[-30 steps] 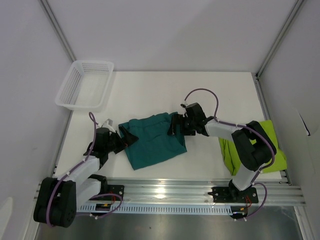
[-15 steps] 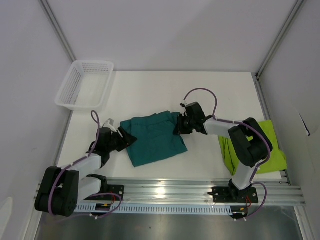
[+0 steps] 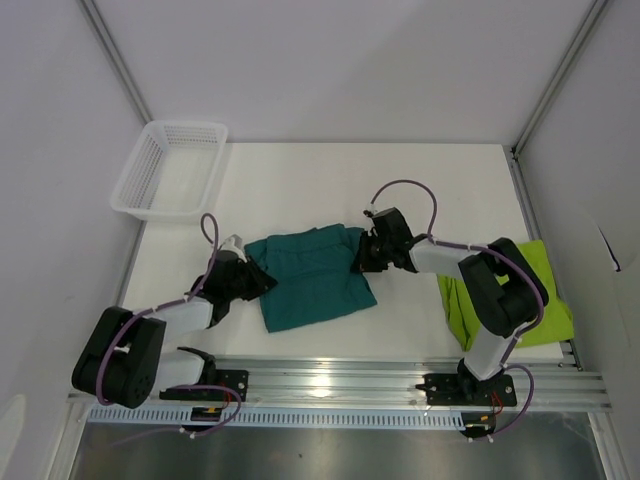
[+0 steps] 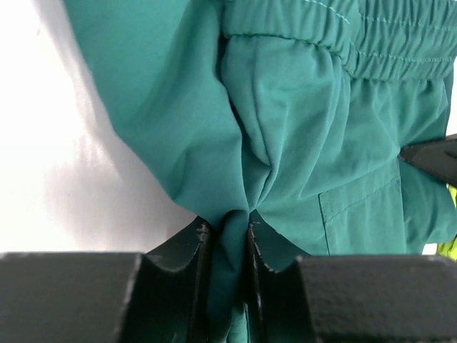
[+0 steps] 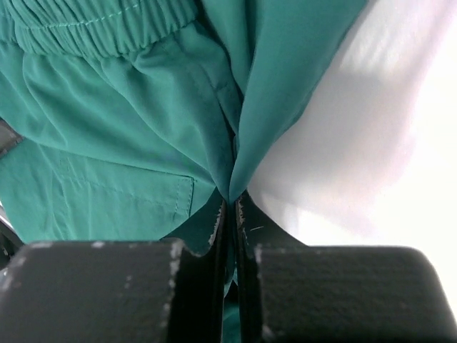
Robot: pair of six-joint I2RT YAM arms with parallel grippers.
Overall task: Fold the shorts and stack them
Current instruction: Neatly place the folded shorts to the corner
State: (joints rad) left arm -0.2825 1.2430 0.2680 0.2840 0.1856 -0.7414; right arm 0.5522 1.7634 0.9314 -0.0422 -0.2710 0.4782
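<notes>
Since the frame one second earlier, both tools had gone from wide open to clamped on fabric. The left tool (image 3: 255,282) had advanced to the right onto the left edge of the dark teal shorts (image 3: 315,275). Its forearm had dropped lower toward the surface (image 3: 300,185). The right tool (image 3: 362,255) had held nearly the same place at the upper right corner of the garment.

In the left wrist view, the fingers (image 4: 278,250) stood narrow, with a bunched fold of teal cloth gripped between them at the bottom centre of the frame. The elastic waistband ran across the upper right.

In the right wrist view, the fingers (image 5: 202,232) stood almost together, with a thin fold of the same cloth pinched between them. The waistband crossed the upper left and a stitched pocket edge lay at lower left.

In the top view, the dark teal shorts lay spread on the surface at lower centre, between the two tools. The lime green shorts (image 3: 550,270) lay at the right edge, partly hidden behind the right arm and well apart from the teal pair. A white mesh basket (image 3: 185,126) stood at upper left.
</notes>
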